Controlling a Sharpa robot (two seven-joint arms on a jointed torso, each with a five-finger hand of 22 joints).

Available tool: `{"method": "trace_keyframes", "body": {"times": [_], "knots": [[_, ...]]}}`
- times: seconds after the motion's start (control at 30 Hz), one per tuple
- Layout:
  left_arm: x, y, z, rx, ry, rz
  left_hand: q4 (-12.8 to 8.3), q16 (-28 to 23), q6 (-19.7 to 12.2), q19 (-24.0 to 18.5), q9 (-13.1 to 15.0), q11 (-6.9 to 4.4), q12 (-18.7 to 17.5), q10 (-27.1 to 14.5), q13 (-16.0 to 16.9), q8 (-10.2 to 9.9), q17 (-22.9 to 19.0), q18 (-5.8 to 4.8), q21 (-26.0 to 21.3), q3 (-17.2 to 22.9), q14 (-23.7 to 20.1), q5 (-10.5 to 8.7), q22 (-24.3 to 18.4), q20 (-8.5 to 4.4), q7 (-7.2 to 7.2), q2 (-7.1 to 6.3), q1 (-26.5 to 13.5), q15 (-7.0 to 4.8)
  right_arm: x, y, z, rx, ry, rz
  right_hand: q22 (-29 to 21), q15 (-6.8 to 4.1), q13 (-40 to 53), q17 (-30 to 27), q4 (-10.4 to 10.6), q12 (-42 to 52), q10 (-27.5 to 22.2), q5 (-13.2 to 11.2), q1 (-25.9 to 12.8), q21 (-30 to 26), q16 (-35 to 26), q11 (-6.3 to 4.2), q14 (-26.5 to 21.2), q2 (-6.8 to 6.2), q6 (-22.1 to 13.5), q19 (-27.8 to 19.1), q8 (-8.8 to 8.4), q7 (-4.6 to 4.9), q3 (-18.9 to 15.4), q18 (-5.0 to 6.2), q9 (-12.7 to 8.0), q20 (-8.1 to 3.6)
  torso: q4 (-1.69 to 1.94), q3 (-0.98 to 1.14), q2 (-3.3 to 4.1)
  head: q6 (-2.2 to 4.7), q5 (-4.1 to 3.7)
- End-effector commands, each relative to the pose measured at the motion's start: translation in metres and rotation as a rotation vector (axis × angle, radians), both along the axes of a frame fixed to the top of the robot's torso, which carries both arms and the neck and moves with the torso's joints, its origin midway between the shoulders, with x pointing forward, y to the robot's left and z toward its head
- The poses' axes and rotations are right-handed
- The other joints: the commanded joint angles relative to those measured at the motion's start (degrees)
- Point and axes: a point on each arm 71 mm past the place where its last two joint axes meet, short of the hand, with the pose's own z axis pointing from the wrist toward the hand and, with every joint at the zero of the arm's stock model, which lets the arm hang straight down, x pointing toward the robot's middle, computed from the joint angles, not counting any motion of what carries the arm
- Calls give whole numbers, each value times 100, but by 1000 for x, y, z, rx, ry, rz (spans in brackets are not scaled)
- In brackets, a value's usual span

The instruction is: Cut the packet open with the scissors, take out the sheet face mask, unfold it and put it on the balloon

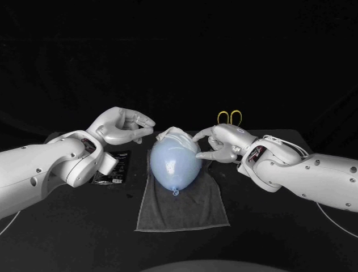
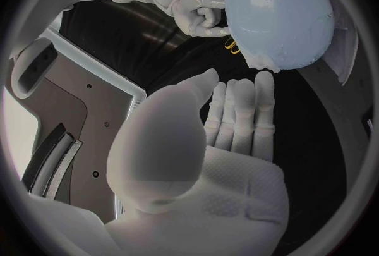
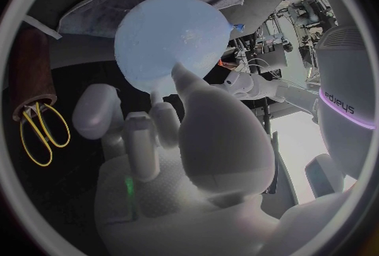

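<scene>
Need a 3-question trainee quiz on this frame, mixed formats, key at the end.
1. True or false: the pale blue rubber balloon lies on the dark grey cloth towel.
2. The right hand is: A) touching the balloon's side; B) holding the scissors; C) lifting the packet.
3. Fill in: the flat black packet lies on the table beside the robot's ___ arm.

Key: 1 true; 2 A; 3 left.
</scene>
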Motion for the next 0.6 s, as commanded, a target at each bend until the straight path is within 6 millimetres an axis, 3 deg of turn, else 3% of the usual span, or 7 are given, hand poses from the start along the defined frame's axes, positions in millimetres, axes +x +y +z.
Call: {"method": "trace_keyframes", "body": {"times": [0.03, 0.13, 0.2, 0.27, 0.33, 0.5, 0.6], "knots": [[-4, -12, 2, 118, -133, -72, 32, -95, -142, -125, -37, 129, -272, -346, -160, -83, -39, 43, -88, -101, -190, -7, -45, 68, -22, -184, -75, 95, 0, 1, 2, -3, -17, -3, 741, 45, 185, 1439, 7, -24, -14, 8, 41, -26, 24, 27, 566, -40, -65, -7, -36, -1, -44, 38, -10, 29, 0, -3, -4, 13, -10], [-5, -19, 2, 182, -221, -80, 207, -1011, -304, -660, -97, 230, -598, -679, -425, -193, -433, 9, -713, -980, -1678, -38, -358, 290, -61, -156, -64, 329, 0, 1, 2, -9, -17, 0, 729, 52, 165, 1416, 17, -41, -37, 8, 58, -75, 16, 35, 558, -60, -105, -25, -67, 4, -92, 47, -24, 39, -4, -3, -2, 22, -8], [-5, -24, 2, 212, -270, -89, 521, -1804, -404, -1685, -130, 230, -747, -793, -577, -267, -786, -281, -1919, -2178, -2846, 17, -966, 584, -23, 52, 326, 626, 0, 2, 2, -13, -17, 3, 721, 55, 152, 1405, 21, -53, -51, 8, 63, -111, 12, 36, 555, -67, -110, -38, -74, 5, -107, 53, -26, 41, -3, -4, 0, 32, -13], [-5, -28, 2, 234, -303, -97, 984, -2492, -509, -2683, -162, 169, -843, -850, -674, -351, -1104, -566, -3135, -2664, -3697, 33, -1569, 713, -8, -7, 661, 1001, 0, 2, 2, -14, -18, 5, 718, 57, 147, 1397, 24, -57, -57, 8, 68, -123, 9, 37, 552, -72, -133, -43, -86, 6, -122, 55, -33, 43, 3, -3, -2, 38, -21], [-4, -33, 2, 256, -337, -106, 1248, -2992, -671, -3423, -205, 80, -985, -935, -714, -473, -1345, -646, -4418, -2982, -4101, -11, -2122, 777, -81, -138, 876, 1230, -1, 3, 2, -16, -19, 8, 705, 59, 128, 1366, 34, -73, -81, 8, 87, -175, -1, 38, 542, -83, -218, -65, -127, 3, -163, 64, -59, 50, 4, -4, -4, 43, -30], [-1, -46, -3, 330, -344, -146, 1279, -4803, -1511, -3679, -457, -118, -1448, -1408, -731, -857, -1772, -652, -5115, -3472, -4649, 19, -2428, 788, -377, -455, 860, 1166, -1, 3, 2, -17, -23, 12, 677, 58, 77, 1305, 48, -117, -138, 8, 122, -295, -23, 32, 520, -93, -320, -114, -183, -6, -230, 86, -90, 55, 1, -3, -3, 45, -32], [2, -51, -9, 383, -317, -169, 1258, -5769, -2101, -3802, -626, -241, -1944, -2269, -801, -1078, -1909, -656, -5352, -3876, -4939, 36, -2518, 791, -488, -623, 784, 1104, -1, 3, 2, -17, -24, 13, 676, 58, 71, 1300, 49, -122, -144, 8, 124, -301, -25, 31, 518, -93, -297, -117, -179, -7, -234, 88, -83, 55, -3, -3, -3, 43, -31]]}}
